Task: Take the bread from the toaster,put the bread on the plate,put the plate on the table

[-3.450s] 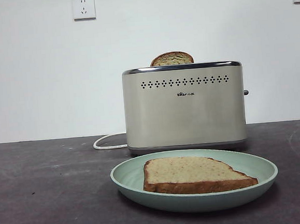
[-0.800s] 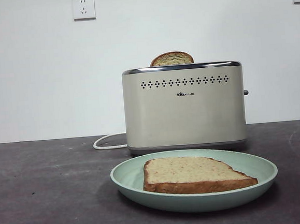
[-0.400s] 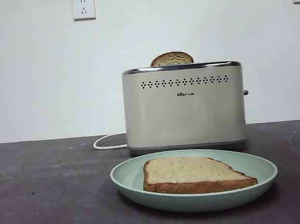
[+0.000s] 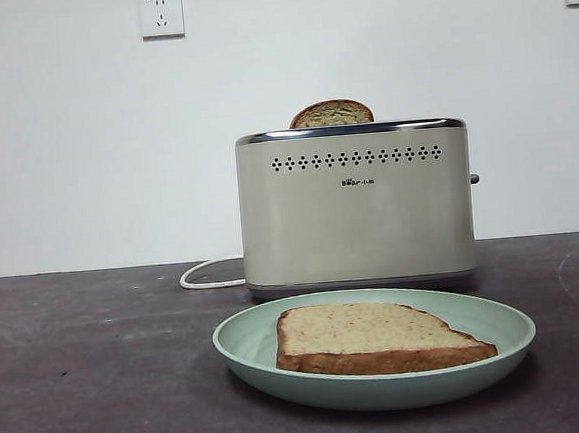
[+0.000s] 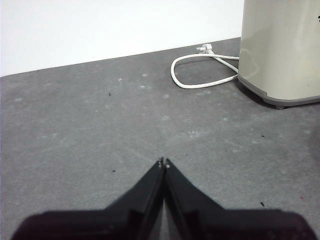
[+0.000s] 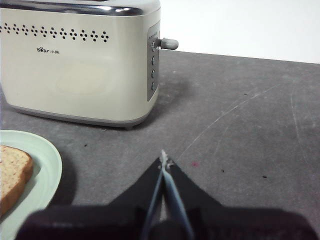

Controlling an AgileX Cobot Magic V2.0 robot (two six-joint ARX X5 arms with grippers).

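**Bread lies flat on the plate, both grippers closed and empty**

The bread [image 4: 371,336] lies flat in the green plate [image 4: 249,345]. Its long side runs left to right across the front view. Its crust edge faces the camera.

The plate sits on the grey table [image 4: 91,373], just in front of the toaster [image 4: 356,206]. The toaster stands upright with its long side facing the camera. A second slice [image 4: 331,113] pokes up from its top. A white cord [image 4: 210,275] curls out beside it.

The left gripper [image 5: 163,162] has its fingers pressed together, holding nothing. Only bare table lies past its tips, with the cord and a toaster corner farther off.

The right gripper [image 6: 163,159] has its fingers together too, and it is empty. The plate edge and a bit of bread lie off to one side of its tips. The toaster's lever end stands farther ahead.
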